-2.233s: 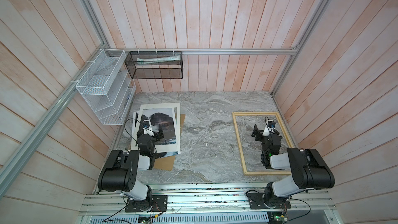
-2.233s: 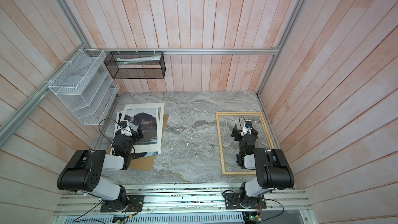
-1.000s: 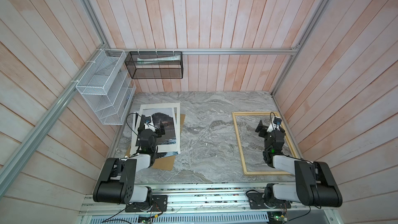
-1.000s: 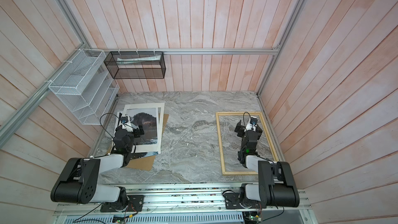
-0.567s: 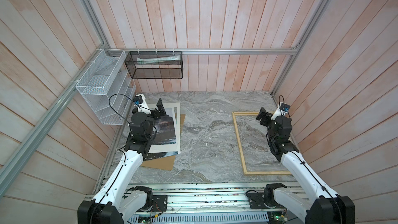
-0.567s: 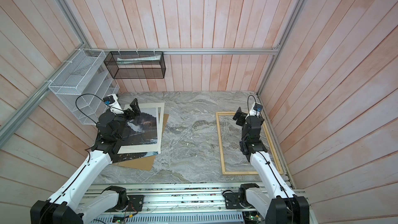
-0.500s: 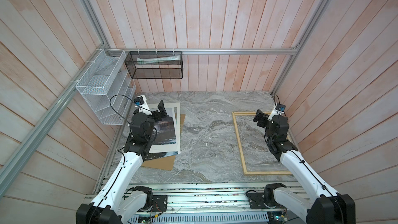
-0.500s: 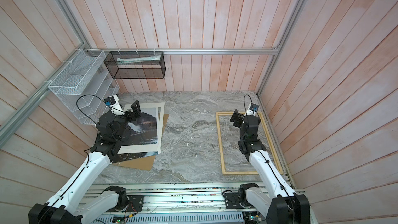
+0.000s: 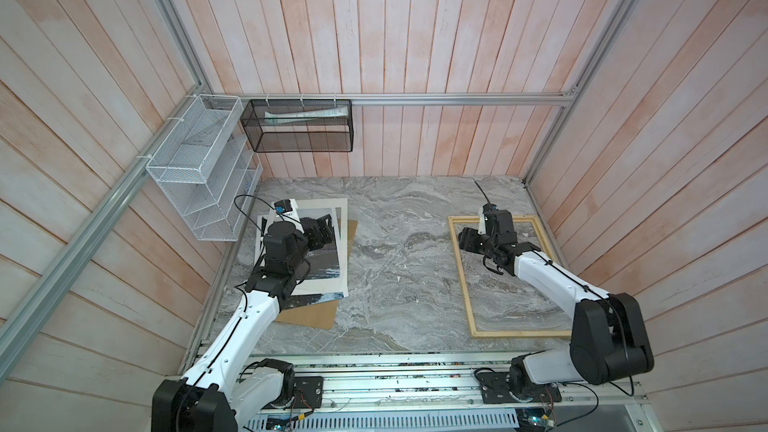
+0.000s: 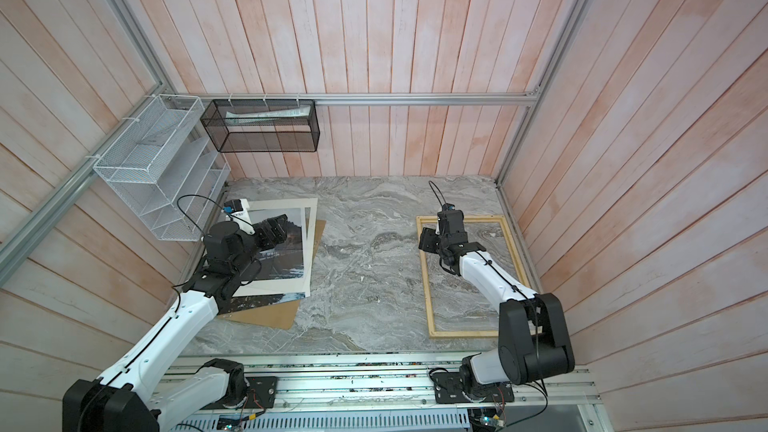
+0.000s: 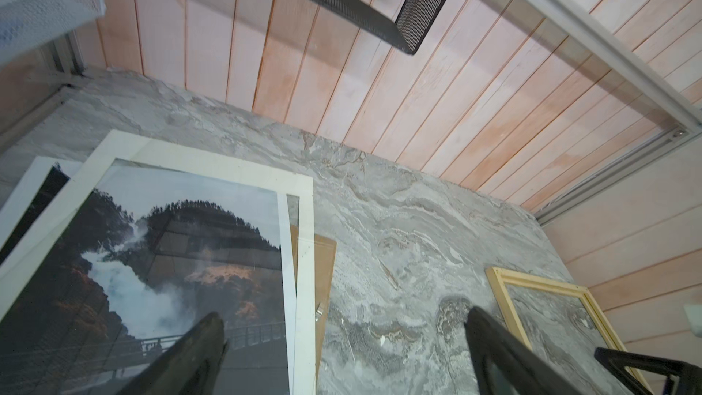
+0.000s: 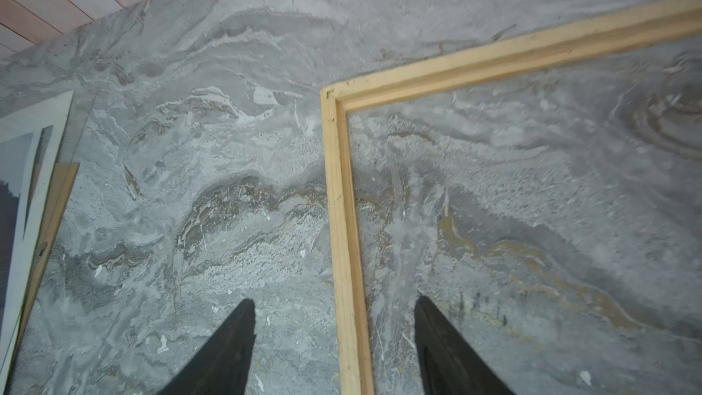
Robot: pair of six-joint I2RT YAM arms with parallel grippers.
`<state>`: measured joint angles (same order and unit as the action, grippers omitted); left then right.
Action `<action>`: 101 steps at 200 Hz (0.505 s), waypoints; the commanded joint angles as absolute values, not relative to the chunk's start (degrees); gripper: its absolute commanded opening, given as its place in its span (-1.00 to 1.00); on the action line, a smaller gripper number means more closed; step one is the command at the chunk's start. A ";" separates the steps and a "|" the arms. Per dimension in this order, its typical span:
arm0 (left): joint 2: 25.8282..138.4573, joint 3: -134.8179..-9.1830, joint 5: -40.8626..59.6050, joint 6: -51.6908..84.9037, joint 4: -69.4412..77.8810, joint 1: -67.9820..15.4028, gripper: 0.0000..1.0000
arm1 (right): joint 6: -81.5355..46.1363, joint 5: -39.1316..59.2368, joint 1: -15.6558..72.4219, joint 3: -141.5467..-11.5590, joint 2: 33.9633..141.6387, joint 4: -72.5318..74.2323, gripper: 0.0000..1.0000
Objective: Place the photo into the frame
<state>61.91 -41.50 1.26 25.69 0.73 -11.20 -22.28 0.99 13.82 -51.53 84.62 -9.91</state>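
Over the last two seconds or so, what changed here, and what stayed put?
Both arms unfolded from near their bases and reached toward the far wall. The left end effector now hangs open above the photo; the right end effector swung to the left rail of the frame, jaws astride it, nothing gripped. The photo, white mat, brown backing board and frame have not moved.

White arm links (image 9: 249, 326) with black joints (image 9: 606, 338) (thin black cables (image 10: 195, 196) alongside), black tapered gripper fingers (image 12: 224, 351).
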 commanded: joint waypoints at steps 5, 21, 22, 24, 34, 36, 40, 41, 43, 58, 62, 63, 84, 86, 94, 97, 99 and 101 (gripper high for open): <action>63.97 -41.88 0.97 27.30 -1.18 -11.94 1.00 | -22.93 4.16 14.70 -55.07 89.14 -18.86 0.20; 65.20 -43.84 -0.63 25.99 -3.84 -12.20 1.00 | -23.57 4.77 14.90 -54.90 91.08 -18.49 0.11; 65.29 -43.98 -0.67 25.92 -3.90 -12.21 0.99 | -23.56 4.80 14.92 -54.92 91.20 -18.43 0.11; 65.41 -44.13 -0.74 25.77 -4.05 -12.22 1.00 | -23.62 4.87 14.96 -54.82 91.40 -18.38 0.11; 65.92 -44.77 -0.97 25.27 -4.20 -12.30 1.00 | -23.96 5.10 15.34 -54.96 92.52 -18.19 0.07; 66.03 -44.92 -0.92 25.19 -4.17 -12.28 0.99 | -23.99 5.03 15.41 -54.98 92.78 -18.19 0.05; 66.20 -45.03 -0.82 25.18 -4.01 -12.30 1.00 | -24.07 4.82 15.61 -55.20 93.29 -18.39 0.03; 66.23 -45.10 -0.76 25.16 -3.98 -12.30 1.00 | -24.08 4.74 15.67 -55.20 93.40 -18.42 0.03; 66.33 -45.22 -0.70 25.03 -3.83 -12.30 1.00 | -24.15 4.50 15.76 -55.37 93.60 -18.51 0.01; 66.93 -45.70 -0.09 24.82 -3.40 -12.39 1.00 | -24.52 2.95 16.45 -55.99 95.27 -19.06 -0.06; 67.10 -45.81 -0.02 24.79 -3.31 -12.46 1.00 | -24.60 2.77 16.65 -56.06 95.64 -18.99 -0.08; 67.12 -45.80 -0.01 24.74 -3.37 -12.47 1.00 | -24.60 2.75 16.67 -56.11 95.72 -18.99 -0.08; 67.58 -46.31 0.61 23.88 -4.06 -12.61 1.00 | -24.78 2.43 17.45 -56.32 97.54 -18.68 -0.18; 67.52 -46.36 0.62 23.77 -4.11 -12.60 0.99 | -24.78 2.30 17.59 -56.36 97.73 -18.71 -0.19; 67.47 -46.34 0.55 23.49 -4.83 -12.70 1.00 | -24.95 1.82 17.82 -56.59 98.47 -18.87 -0.24; 67.42 -46.32 0.53 23.35 -5.00 -12.74 1.00 | -25.03 1.64 17.96 -56.64 98.71 -18.97 -0.26; 67.41 -46.34 0.48 23.30 -5.12 -12.74 1.00 | -25.04 1.58 18.05 -56.72 98.94 -18.98 -0.27; 67.35 -46.28 0.41 23.20 -5.28 -12.74 1.00 | -25.11 1.51 18.13 -56.83 99.07 -18.98 -0.29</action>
